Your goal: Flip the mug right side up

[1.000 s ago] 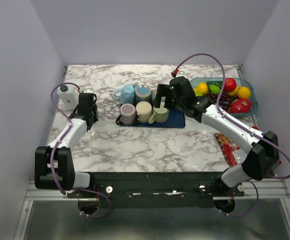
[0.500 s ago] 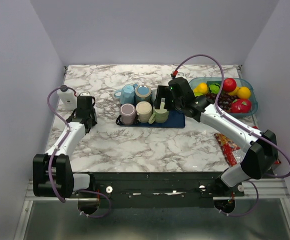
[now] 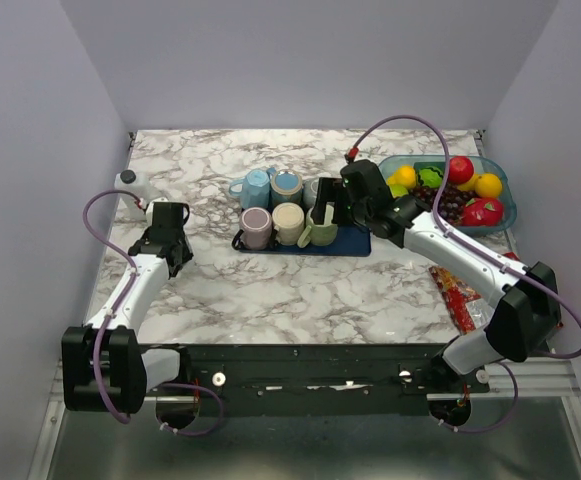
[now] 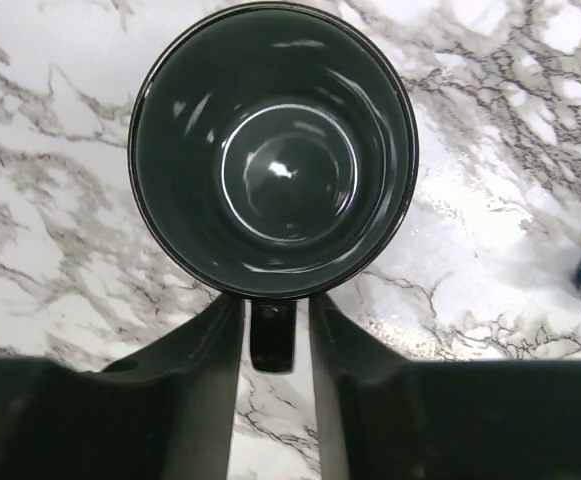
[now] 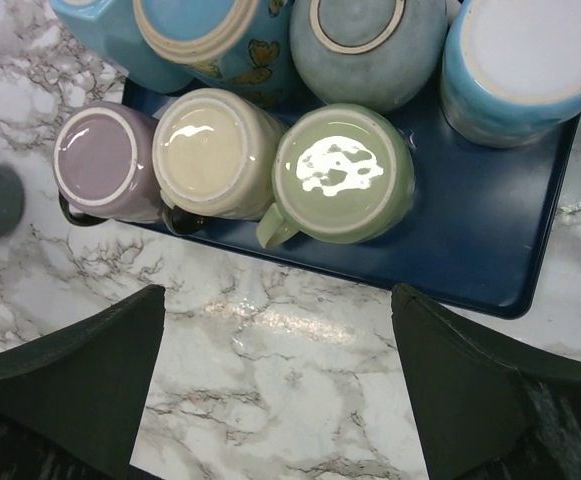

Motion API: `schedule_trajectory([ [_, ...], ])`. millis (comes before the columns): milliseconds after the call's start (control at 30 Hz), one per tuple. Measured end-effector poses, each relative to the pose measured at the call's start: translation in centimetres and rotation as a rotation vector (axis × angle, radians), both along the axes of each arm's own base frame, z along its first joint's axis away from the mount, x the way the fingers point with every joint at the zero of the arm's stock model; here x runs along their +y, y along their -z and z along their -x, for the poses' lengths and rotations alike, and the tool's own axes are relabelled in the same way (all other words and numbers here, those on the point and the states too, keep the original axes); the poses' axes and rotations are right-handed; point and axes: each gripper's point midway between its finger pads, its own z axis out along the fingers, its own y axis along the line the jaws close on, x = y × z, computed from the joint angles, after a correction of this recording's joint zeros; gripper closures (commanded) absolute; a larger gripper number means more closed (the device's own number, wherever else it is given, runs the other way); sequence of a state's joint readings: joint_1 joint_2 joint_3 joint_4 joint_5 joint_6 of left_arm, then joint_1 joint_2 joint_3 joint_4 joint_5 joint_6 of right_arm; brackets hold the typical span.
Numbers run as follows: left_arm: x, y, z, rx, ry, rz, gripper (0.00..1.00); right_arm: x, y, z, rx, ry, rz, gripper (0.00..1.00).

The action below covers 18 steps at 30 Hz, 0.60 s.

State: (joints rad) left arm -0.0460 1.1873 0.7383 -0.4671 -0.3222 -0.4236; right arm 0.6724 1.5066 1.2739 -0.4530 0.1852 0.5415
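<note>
A dark glossy mug (image 4: 272, 150) stands upright on the marble, its open mouth facing my left wrist camera. Its handle (image 4: 271, 335) lies between the fingers of my left gripper (image 4: 273, 305), with a thin gap on each side, so the jaws are slightly open and not clamping. From above, the left gripper (image 3: 167, 218) covers most of that mug. My right gripper (image 5: 278, 295) hangs wide open and empty over the marble, just in front of the blue tray (image 5: 490, 250). Nearest it is an upside-down green mug (image 5: 342, 172).
Several more upside-down mugs crowd the tray, among them a lilac one (image 5: 98, 160) and a cream one (image 5: 210, 150). A white bottle (image 3: 128, 182) stands at the far left. A teal fruit bowl (image 3: 506, 185) and a red packet (image 3: 457, 290) sit on the right.
My left arm has drawn back toward the near left, and its jaws have parted slightly from the mug's handle. The right arm has barely moved.
</note>
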Motion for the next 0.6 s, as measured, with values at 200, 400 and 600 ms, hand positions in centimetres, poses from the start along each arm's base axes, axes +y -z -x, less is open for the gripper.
schedule_trajectory([
  [200, 0.6, 0.6, 1.2, 0.037, -0.063, -0.007, 0.47, -0.4, 0.6, 0.4, 0.021, -0.003, 0.007, 0.0],
  [400, 1.3, 0.8, 2.2, 0.063, -0.133, -0.023, 0.33, -0.5, 0.8, 0.6, 0.033, -0.004, 0.014, 0.0],
  [600, 1.2, -2.0, 2.8, -0.009, -0.171, 0.008, 0.11, -1.0, 2.0, 0.9, 0.078, 0.006, 0.053, 0.0],
])
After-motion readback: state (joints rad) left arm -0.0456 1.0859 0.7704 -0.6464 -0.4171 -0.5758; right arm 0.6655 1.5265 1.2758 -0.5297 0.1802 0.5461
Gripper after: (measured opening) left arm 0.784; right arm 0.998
